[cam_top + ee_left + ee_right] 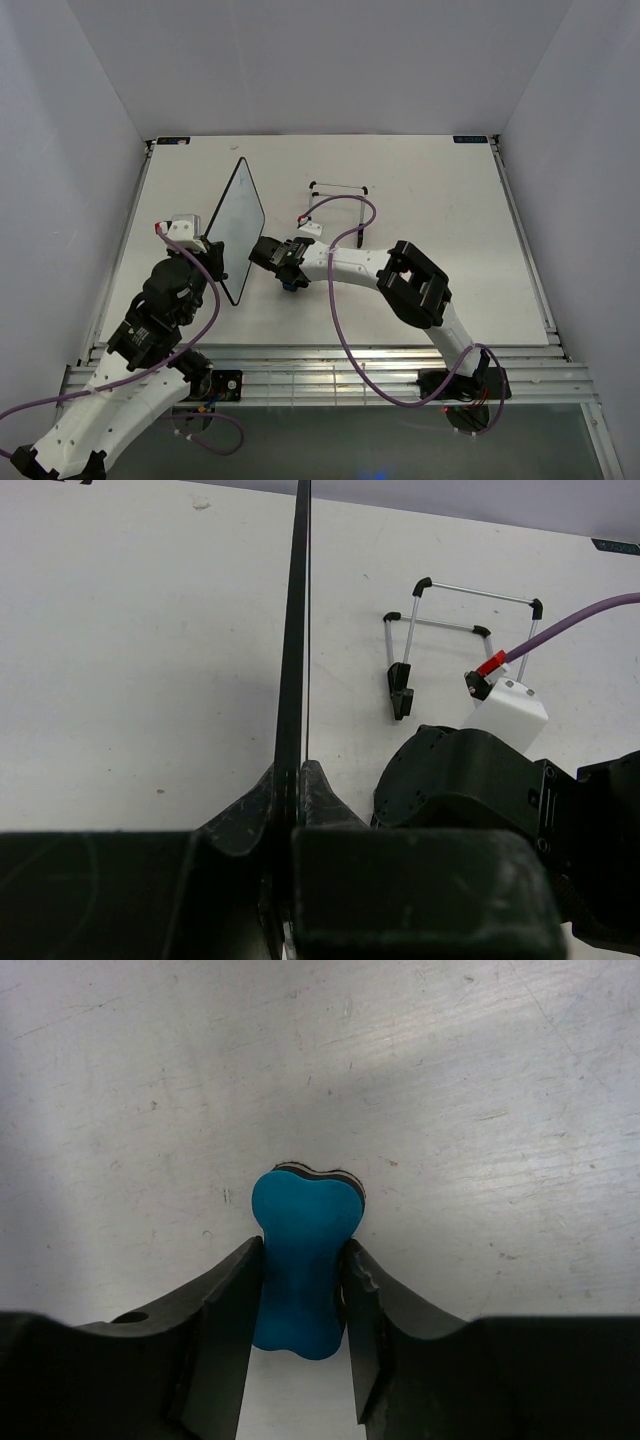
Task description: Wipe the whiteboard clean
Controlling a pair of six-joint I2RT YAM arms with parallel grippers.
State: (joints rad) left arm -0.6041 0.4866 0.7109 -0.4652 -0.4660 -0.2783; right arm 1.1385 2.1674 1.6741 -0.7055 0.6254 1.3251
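Observation:
My left gripper [217, 262] is shut on the side edge of the whiteboard [240, 228] and holds it upright above the table. In the left wrist view the whiteboard [296, 630] shows edge-on as a thin black line between my fingertips [297, 780]. My right gripper [266, 251] is closing on the small blue bone-shaped eraser [305, 1260], with its far end against the board's face [450, 1080]. That face looks grey-white with faint scuffs and no blue writing in view. The right gripper [305, 1275] is closing on the eraser at its waist.
The thin silver wire stand [338, 190] stands on the table behind the right arm and also shows in the left wrist view [455, 630]. A purple cable [350, 225] loops over the right arm. The table's left edge [125, 240] is close to the left arm.

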